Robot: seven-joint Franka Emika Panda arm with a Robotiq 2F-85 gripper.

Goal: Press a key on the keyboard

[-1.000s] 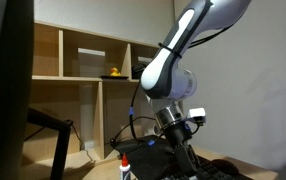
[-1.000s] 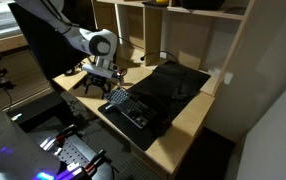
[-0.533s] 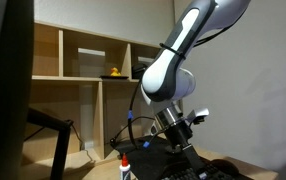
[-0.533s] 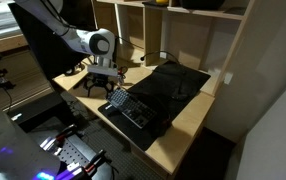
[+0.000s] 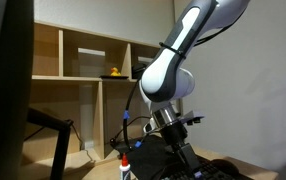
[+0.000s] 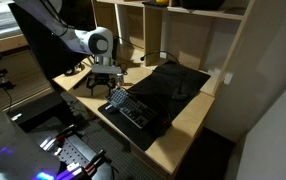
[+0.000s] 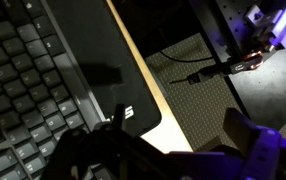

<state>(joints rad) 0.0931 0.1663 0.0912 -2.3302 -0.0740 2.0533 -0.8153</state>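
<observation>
The flat black keyboard (image 6: 131, 108) lies on a black desk mat (image 6: 175, 84) near the desk's front edge. In an exterior view only its end shows, at the bottom (image 5: 223, 172). My gripper (image 6: 101, 91) hangs over the keyboard's end by the desk corner, a little above it and not touching. It also shows low in an exterior view (image 5: 175, 157). In the wrist view the keyboard (image 7: 23, 100) fills the left, and my gripper (image 7: 168, 150) is open and empty. Its dark fingers sit apart at the bottom, over the mat's corner and the desk edge.
The mat (image 7: 93, 55) ends at the wooden desk edge (image 7: 143, 75), with floor below. A white bottle with a red cap (image 5: 124, 168) stands by the gripper. Wooden shelves (image 5: 83, 60) with a yellow duck (image 5: 112, 72) stand behind. A dark monitor (image 5: 3, 90) is close by.
The wrist has turned and shifted slightly, keeping the gripper at about the same height over the keyboard's end. The jaws stay open. Nothing else has moved.
</observation>
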